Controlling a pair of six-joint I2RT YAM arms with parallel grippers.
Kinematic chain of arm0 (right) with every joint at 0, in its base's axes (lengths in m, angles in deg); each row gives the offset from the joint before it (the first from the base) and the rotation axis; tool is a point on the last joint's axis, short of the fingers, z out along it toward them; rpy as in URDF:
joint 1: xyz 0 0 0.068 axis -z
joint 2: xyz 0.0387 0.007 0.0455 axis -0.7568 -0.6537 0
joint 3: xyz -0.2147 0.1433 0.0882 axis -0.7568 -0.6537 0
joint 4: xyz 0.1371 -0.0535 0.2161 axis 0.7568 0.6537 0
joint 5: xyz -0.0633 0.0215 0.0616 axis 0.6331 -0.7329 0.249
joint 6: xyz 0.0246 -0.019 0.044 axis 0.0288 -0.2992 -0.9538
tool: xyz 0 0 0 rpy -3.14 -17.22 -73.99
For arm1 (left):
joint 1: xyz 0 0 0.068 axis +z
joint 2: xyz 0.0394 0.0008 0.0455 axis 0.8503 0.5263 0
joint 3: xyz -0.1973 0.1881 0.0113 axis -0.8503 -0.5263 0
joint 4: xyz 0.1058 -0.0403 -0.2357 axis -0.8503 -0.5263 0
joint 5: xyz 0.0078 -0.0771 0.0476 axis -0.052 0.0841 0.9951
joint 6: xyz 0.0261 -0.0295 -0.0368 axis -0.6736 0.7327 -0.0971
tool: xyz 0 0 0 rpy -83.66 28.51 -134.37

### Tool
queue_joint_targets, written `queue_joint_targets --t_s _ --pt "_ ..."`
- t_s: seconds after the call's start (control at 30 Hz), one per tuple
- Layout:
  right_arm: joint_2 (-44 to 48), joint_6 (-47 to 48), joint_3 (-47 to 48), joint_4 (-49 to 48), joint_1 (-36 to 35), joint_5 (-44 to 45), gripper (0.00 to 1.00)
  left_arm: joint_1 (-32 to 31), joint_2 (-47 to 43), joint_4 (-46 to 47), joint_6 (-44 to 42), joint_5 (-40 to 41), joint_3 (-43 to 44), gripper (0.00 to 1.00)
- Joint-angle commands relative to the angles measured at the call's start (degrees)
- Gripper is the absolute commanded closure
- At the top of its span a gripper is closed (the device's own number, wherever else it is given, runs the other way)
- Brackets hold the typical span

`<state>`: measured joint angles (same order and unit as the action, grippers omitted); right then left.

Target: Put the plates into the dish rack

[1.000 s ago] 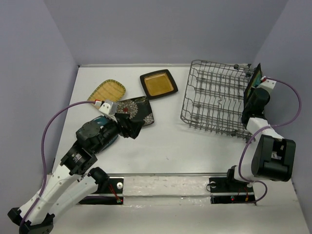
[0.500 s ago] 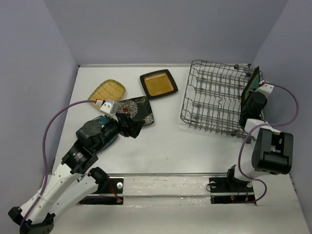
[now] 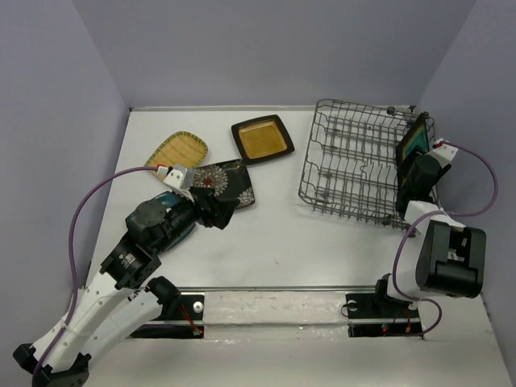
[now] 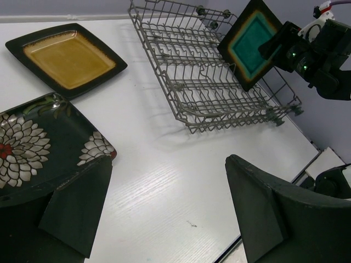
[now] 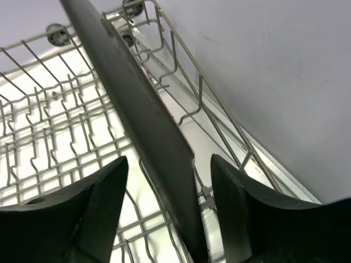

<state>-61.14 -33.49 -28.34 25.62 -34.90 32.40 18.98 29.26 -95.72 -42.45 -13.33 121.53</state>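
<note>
Left gripper (image 4: pixel 164 219): fingers spread wide, nothing between them. Its left finger lies over the near corner of the black floral plate (image 3: pixel 230 181); contact unclear.

Yellow-tan gridded plate (image 3: pixel 177 150) lies flat near the table's left edge, just beside the floral plate. Amber plate (image 3: pixel 262 139) lies flat near the back edge.

Bare table (image 3: pixel 274 234) runs from the floral plate to the dish rack (image 3: pixel 351 165). The rack's right side is close to the wall.

Teal plate (image 4: pixel 249 44) stands on edge, tilted, at the rack's right end.

Right gripper (image 5: pixel 170 213): fingers parted on either side of the plate's rim, with a gap on each side. Only its wrist view shows these gaps. The left wrist view and the top view show the plate's teal face.
</note>
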Motion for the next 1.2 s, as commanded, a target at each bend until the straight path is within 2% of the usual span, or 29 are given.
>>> queue_joint_targets --t_s 0.0,0.1,0.2,0.23,0.27,0.33,0.43,0.57,0.63,0.73,0.83,0.87,0.93,0.97,1.03,1.07,1.17 --pt "1.0 -2.0 2.3 4.5 0.1 2.5 0.31 0.3 -0.2 2.3 -0.7 -0.4 0.5 0.05" --pt "1.2 -3.3 3.8 7.2 0.1 2.9 0.29 0.3 -0.2 2.3 -0.6 -0.4 0.5 0.05" --pt "2.1 -5.7 7.5 12.7 0.1 6.2 0.17 0.4 0.2 2.3 -0.5 -0.4 0.5 0.05" --pt "2.4 -6.4 9.0 15.1 0.1 7.6 0.09 0.4 0.5 2.2 -0.5 -0.4 0.5 0.05" --pt "3.0 -8.5 10.5 19.8 0.1 10.0 0.06 0.4 0.6 2.2 -0.4 -0.4 0.5 0.05" --pt "5.6 -9.7 12.8 22.7 0.1 10.7 0.02 0.5 1.0 2.2 -0.4 -0.4 0.5 0.05" --pt "10.2 -12.2 15.8 26.8 0.1 7.7 0.00 0.9 1.5 2.0 -0.4 0.1 0.6 0.05" --pt "15.3 -16.7 18.9 33.1 0.1 -1.2 0.00 2.3 1.9 1.6 -0.2 1.6 0.6 0.05" --pt "17.4 -18.6 18.7 33.4 -1.9 -4.1 0.00 3.0 2.0 1.6 0.0 1.9 0.6 0.05" --pt "19.3 -18.6 18.9 33.5 -7.5 -8.7 0.05 4.5 2.7 0.8 0.7 6.5 0.9 0.04" --pt "16.4 -15.2 21.9 36.3 -23.7 -10.4 0.14 6.2 3.3 0.3 1.2 9.4 1.3 0.03" --pt "15.0 -14.9 23.0 37.0 -26.4 -11.6 0.16 6.9 3.4 0.3 1.2 9.6 1.3 0.03" --pt "10.3 -14.8 25.8 37.5 -31.7 -15.9 0.25 9.0 3.5 0.5 1.5 9.8 1.3 0.02" --pt "8.5 -14.3 26.7 37.4 -36.6 -16.9 0.27 9.8 3.7 0.6 1.5 9.8 1.3 0.01" --pt "2.9 -14.2 30.2 37.4 -40.9 -18.8 0.33 11.9 4.2 0.9 1.5 9.6 1.1 0.01" --pt "0.8 -14.1 31.5 37.2 -44.7 -20.8 0.33 12.6 4.3 0.9 1.6 9.0 1.0 0.01" --pt "-7.5 -14.3 35.3 36.4 -48.7 -21.9 0.32 15.1 5.2 1.4 1.8 8.0 1.0 0.01"
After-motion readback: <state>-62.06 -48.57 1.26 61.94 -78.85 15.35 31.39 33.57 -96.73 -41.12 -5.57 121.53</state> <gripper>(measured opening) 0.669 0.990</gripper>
